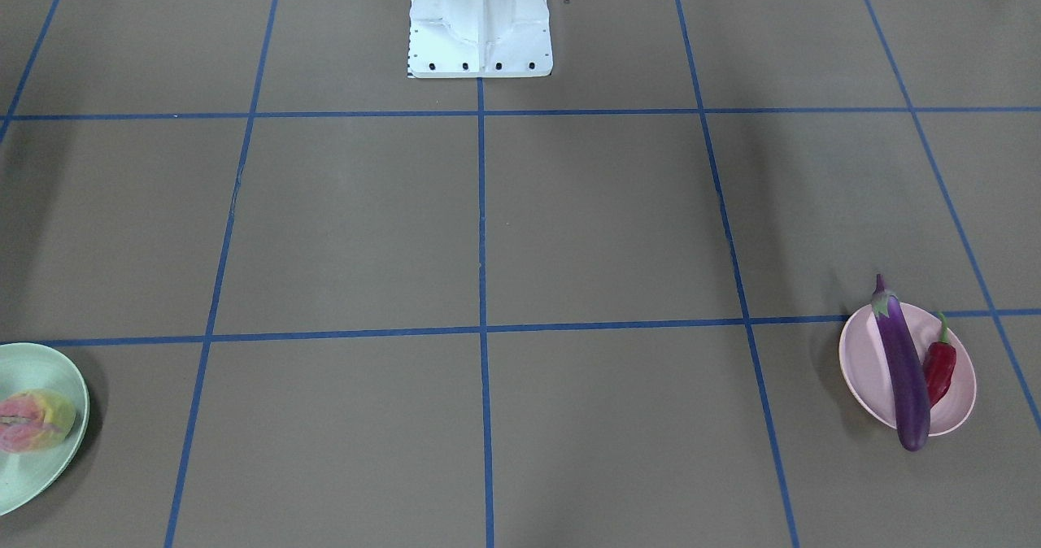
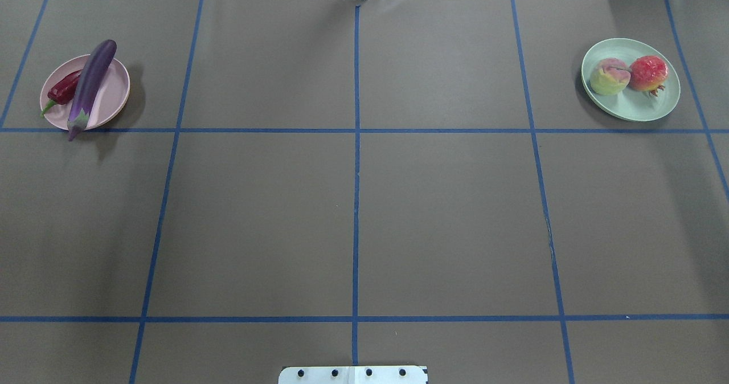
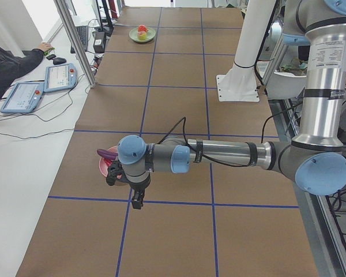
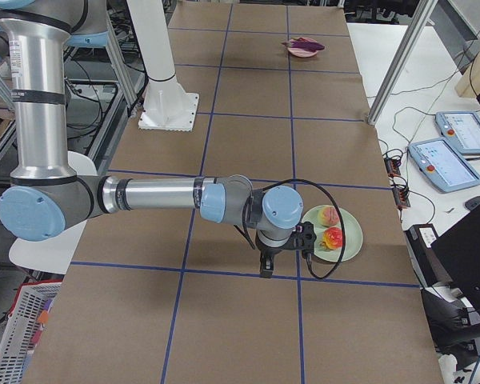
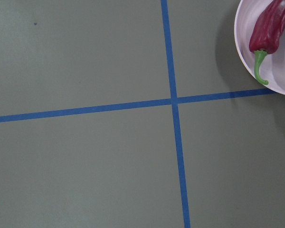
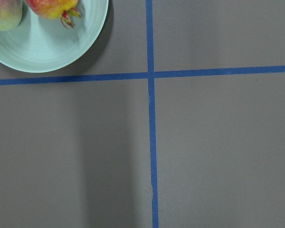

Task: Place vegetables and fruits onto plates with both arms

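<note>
The purple eggplant (image 2: 91,85) and the red chili pepper (image 2: 64,89) lie on the pink plate (image 2: 111,96) at the far left. The eggplant overhangs the rim at both ends. The peach (image 2: 609,76) and the round red fruit (image 2: 648,72) sit side by side on the mint green plate (image 2: 632,109) at the far right. My left gripper (image 3: 137,201) hangs above the table beside the pink plate (image 3: 104,167). My right gripper (image 4: 264,268) hangs beside the mint plate (image 4: 348,244). Both show only in the side views, so I cannot tell whether they are open or shut.
The white fixed base (image 2: 353,374) stands at the table's near middle edge. Blue tape lines (image 2: 356,144) grid the brown table. An operator (image 3: 6,63), tablets (image 3: 23,95) and cables lie beyond the far edge, with a metal post (image 3: 75,40) there.
</note>
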